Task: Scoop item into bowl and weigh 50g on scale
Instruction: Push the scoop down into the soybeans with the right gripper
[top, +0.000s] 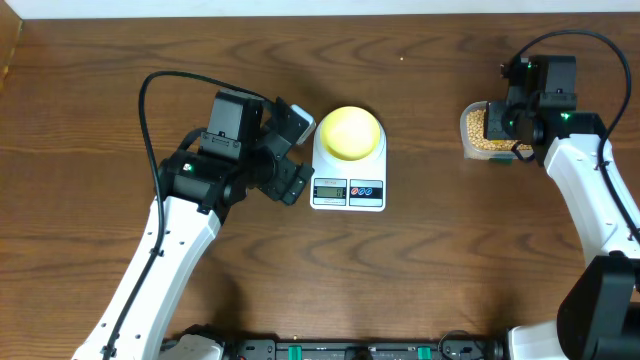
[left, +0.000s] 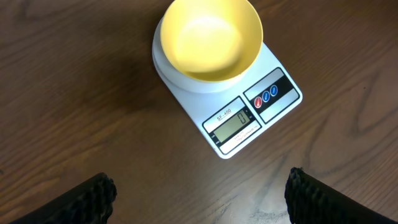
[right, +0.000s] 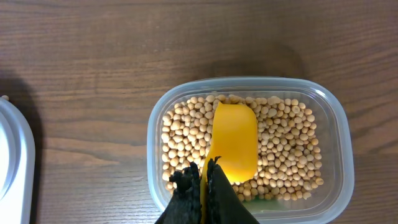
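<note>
The pale yellow bowl (top: 349, 131) stands empty on the white scale (top: 348, 188), also seen in the left wrist view as the bowl (left: 210, 38) and the scale (left: 247, 124). My left gripper (top: 290, 150) is open and empty just left of the scale; its fingers frame bare table (left: 202, 196). The beans (right: 286, 149) fill a clear plastic tub (right: 339, 134), which in the overhead view (top: 478, 130) lies at the right. My right gripper (right: 204, 177) is shut on the handle of a bright yellow scoop (right: 235, 140) whose head rests on the beans.
The scale's display (left: 229, 127) and its small buttons (left: 266, 95) face the front edge. The white edge of the scale (right: 11, 168) shows at the left of the right wrist view. Brown wooden table (top: 450, 260) surrounds everything.
</note>
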